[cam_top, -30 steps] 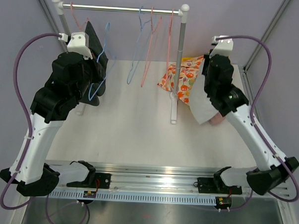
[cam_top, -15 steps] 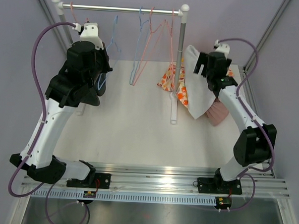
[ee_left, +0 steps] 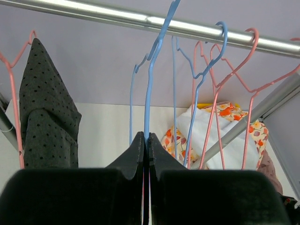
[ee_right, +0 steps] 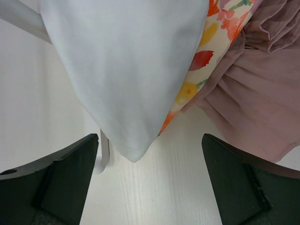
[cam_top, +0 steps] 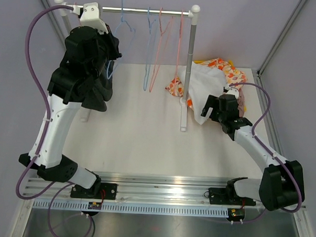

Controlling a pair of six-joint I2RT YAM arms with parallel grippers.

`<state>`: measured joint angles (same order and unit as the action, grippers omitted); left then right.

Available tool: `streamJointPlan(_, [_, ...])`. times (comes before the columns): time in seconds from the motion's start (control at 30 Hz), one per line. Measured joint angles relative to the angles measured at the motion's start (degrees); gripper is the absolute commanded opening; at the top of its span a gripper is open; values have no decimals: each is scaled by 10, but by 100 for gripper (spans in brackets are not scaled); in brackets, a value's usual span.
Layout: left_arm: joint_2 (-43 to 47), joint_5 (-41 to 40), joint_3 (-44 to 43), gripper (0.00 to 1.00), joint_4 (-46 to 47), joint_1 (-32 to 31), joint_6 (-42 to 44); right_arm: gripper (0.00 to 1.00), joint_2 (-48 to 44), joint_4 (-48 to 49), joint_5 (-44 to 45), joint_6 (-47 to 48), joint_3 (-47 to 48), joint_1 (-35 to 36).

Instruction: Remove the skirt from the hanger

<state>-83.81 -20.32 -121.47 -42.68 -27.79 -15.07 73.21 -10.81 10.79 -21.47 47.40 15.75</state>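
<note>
My left gripper [ee_left: 146, 138] is shut on the lower wire of a bare blue hanger [ee_left: 151, 79], held up with its hook at the metal rail [ee_left: 117, 16]. From the top view this gripper [cam_top: 112, 66] is high at the rail's left end, the blue hanger [cam_top: 123, 22] above it. The white skirt [cam_top: 204, 84] lies off the hanger on a heap of clothes right of the rack post. My right gripper [cam_top: 208, 109] stands open just in front of it. The skirt's pointed corner [ee_right: 126, 61] lies on the table between the open fingers [ee_right: 70, 164], touching neither.
A floral cloth [cam_top: 228, 69] and a pink ruffled garment [ee_right: 253, 93] lie under and beside the skirt. A dark dotted garment [ee_left: 47, 108] hangs on a pink hanger at the rail's left. Other blue and pink hangers [cam_top: 161, 40] hang mid-rail. The rack post [cam_top: 189, 62] stands beside the heap.
My right gripper opened, let the white skirt drop on the heap, and moved down toward the table. My left gripper lifted the blue hanger up toward the rail.
</note>
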Motion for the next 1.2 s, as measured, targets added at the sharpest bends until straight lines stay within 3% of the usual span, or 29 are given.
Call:
streamJointPlan(0.2, [-63, 25, -61, 0, 21, 0, -15, 100, -19, 7, -10, 0, 0, 0])
streamJointPlan(0.4, [-125, 43, -67, 0, 25, 0, -24, 99, -35, -2, -10, 2, 0, 0])
streamJointPlan(0.57, [-115, 45, -29, 0, 21, -1, -28, 99, -78, -10, -10, 1, -10, 0])
streamJointPlan(0.73, [-35, 30, 59, 6, 10, -1, -25, 99, -97, -14, -15, -5, -16, 0])
streamJointPlan(0.83, [22, 13, 96, 15, 8, -1, -15, 99, -110, -23, -16, -11, -23, 0])
streamJointPlan(0.97, [87, -14, 110, 59, 3, -1, 4, 99, -128, -34, -21, -17, -28, 0])
streamJointPlan(1.0, [100, -21, 111, 77, 3, -1, 7, 100, -134, -39, -22, -18, -29, 0])
streamJointPlan(1.1, [131, -41, 114, 92, 1, 3, 16, 99, -157, -51, -26, -21, -32, 0])
streamJointPlan(1.2, [146, -61, 114, 96, -4, 13, 24, 99, -182, -67, -26, -22, -36, 0])
